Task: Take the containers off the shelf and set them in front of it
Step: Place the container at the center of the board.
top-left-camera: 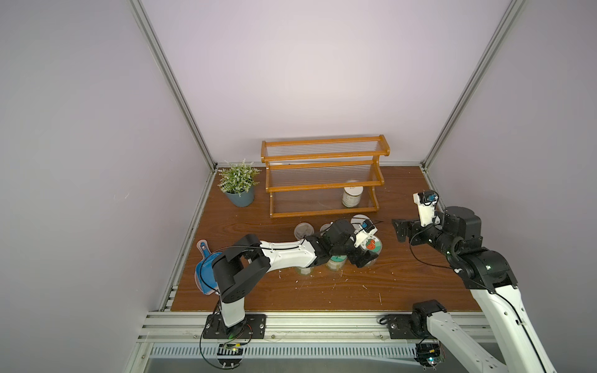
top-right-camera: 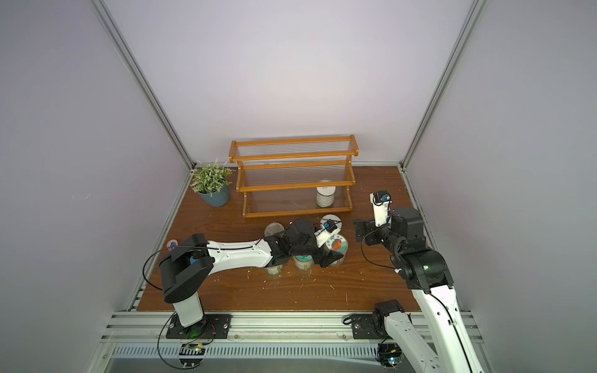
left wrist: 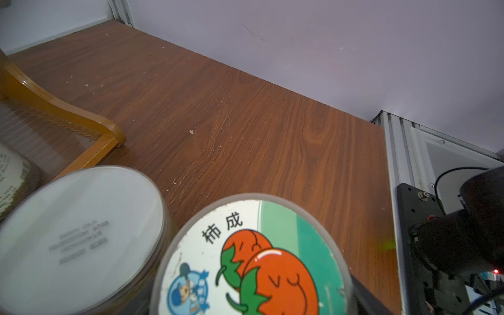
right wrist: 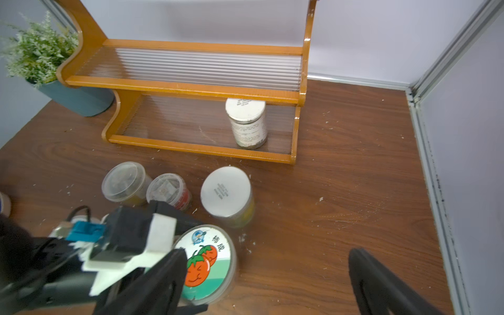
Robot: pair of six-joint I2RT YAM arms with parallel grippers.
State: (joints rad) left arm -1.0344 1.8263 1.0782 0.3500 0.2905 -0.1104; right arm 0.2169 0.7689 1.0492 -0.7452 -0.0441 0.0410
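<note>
Containers mostly stand on the wood-grain table, clustered round the left gripper in front of the shelf. That gripper's black jaws clasp the picture-lid jar by its clear round wall. The jar hangs just above the table, its flat lid printed with two orange fruits on white and green.

Just beyond the gripper, shelfward, is a white-lid jar, a clear cylinder with yellow-green contents showing low in its wall. Behind the gripper's wrist is a tapered clear cup with a see-through lid and dull brownish contents. Just beside the cup is a tub with a red band and pale scraps under its clear lid. On the gripper's near side sits a teal-lid jar holding something pale.

One labelled jar, cream-lidded, stands on the shelf's lowest tier near its right end, well apart from both grippers. The shelf is glossy orange wood with curved sides and ribbed clear panels.

The right gripper hovers beside the cluster, jaws wide apart and empty.
</note>
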